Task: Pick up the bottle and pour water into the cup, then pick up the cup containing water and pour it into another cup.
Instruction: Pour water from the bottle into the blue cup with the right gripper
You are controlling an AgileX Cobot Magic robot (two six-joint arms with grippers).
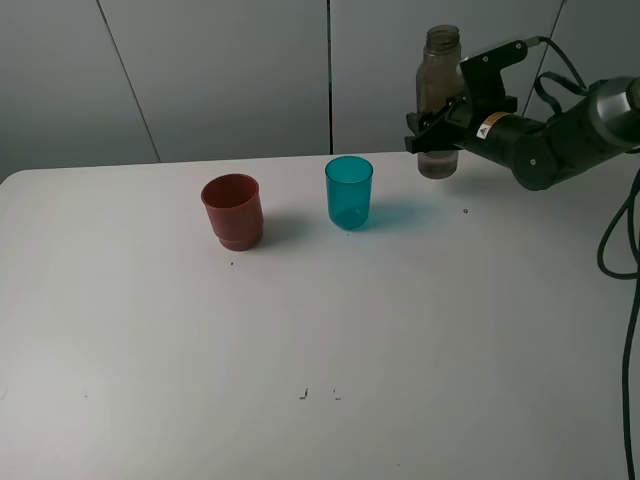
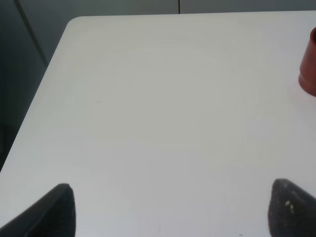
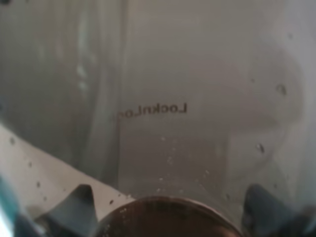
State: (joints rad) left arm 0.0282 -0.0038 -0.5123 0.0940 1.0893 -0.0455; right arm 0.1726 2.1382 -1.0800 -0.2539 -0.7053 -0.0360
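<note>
The smoky translucent bottle point(image 1: 438, 100) is upright at the back right of the table, and my right gripper point(image 1: 432, 125) is shut on its middle from the right. I cannot tell whether its base touches the table. In the right wrist view the bottle point(image 3: 163, 89) fills the frame between the dark fingertips point(image 3: 74, 207). The teal translucent cup point(image 1: 349, 192) stands just left of the bottle. The red cup point(image 1: 233, 211) stands further left, and its edge point(image 2: 310, 64) shows in the left wrist view. My left gripper point(image 2: 177, 212) hangs open over bare table.
The white table point(image 1: 320, 360) runs wide in front of the cups. Its left edge and rounded corner point(image 2: 69, 24) show in the left wrist view. A black cable point(image 1: 630, 300) hangs at the right edge. Grey wall panels stand behind.
</note>
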